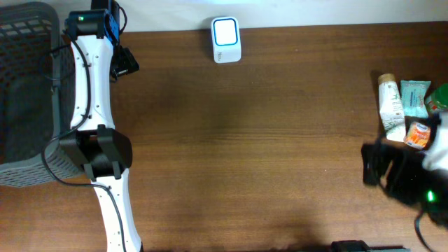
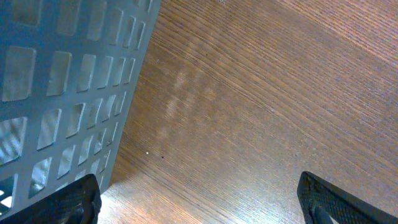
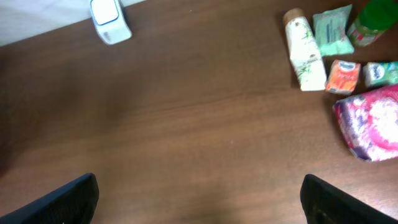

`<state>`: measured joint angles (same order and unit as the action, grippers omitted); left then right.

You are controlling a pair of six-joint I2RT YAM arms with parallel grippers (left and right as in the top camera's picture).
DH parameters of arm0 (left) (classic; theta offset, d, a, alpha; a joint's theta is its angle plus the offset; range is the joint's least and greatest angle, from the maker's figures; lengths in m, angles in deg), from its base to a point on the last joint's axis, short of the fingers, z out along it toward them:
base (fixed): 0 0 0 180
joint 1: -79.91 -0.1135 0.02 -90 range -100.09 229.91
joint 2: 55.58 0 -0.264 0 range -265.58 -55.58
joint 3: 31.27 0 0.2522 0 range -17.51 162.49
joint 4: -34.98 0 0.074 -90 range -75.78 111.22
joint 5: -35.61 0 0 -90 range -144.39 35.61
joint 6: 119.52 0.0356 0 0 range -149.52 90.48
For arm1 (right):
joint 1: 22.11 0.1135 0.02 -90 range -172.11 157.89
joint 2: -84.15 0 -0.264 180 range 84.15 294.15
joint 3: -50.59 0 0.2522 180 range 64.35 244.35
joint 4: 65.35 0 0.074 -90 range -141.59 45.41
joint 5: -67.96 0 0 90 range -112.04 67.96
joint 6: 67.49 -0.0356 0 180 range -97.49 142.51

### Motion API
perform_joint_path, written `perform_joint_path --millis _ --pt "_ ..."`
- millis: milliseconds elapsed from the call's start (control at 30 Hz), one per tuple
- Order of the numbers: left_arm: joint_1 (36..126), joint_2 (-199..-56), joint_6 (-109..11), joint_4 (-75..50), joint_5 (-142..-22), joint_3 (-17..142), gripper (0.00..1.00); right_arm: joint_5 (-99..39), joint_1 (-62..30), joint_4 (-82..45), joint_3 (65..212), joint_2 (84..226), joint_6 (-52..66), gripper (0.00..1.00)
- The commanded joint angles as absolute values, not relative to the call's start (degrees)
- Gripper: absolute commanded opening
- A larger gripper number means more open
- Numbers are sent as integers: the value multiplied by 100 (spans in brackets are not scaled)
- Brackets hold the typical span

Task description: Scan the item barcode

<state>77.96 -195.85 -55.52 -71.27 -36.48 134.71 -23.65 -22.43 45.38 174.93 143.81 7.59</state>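
The white barcode scanner (image 1: 226, 39) with a lit blue window stands at the table's far edge, and the right wrist view shows this scanner (image 3: 110, 22) at top left. Several items lie at the right edge: a white tube (image 1: 391, 105), a teal packet (image 1: 414, 97), an orange packet (image 1: 418, 134) and a green bottle (image 1: 439, 94). The right wrist view also shows the tube (image 3: 305, 53) and a pink bag (image 3: 371, 122). My right gripper (image 1: 378, 168) hovers open and empty just in front of them. My left gripper (image 1: 124, 61) is open and empty beside the basket.
A grey mesh basket (image 1: 24, 91) fills the left edge, and its wall (image 2: 62, 93) is close to my left fingers. The left arm (image 1: 94, 150) stretches along the basket's right side. Bare wood lies between the scanner and the items.
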Motion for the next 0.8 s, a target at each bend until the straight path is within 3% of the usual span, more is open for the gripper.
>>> perform_joint_path --millis 0,167,300,600,767 --pt "7746 -19552 -5604 -7144 -3687 13515 99 -2435 -2179 4571 17397 14132 722 99" --pt "7750 -19552 -5604 -7142 -3685 13515 99 -2444 -2175 4571 17273 14112 766 99" --pt "7750 -19552 -5604 -7142 -3687 13515 99 -2435 -2173 4201 16245 13918 1004 99" --pt "7750 -19552 -5604 -7142 -3687 13515 99 -2470 -2175 -917 10383 10276 1784 99" --pt "7750 -19552 -5604 -7142 -3687 13515 99 -2940 -2175 -3667 8051 9365 1782 99"
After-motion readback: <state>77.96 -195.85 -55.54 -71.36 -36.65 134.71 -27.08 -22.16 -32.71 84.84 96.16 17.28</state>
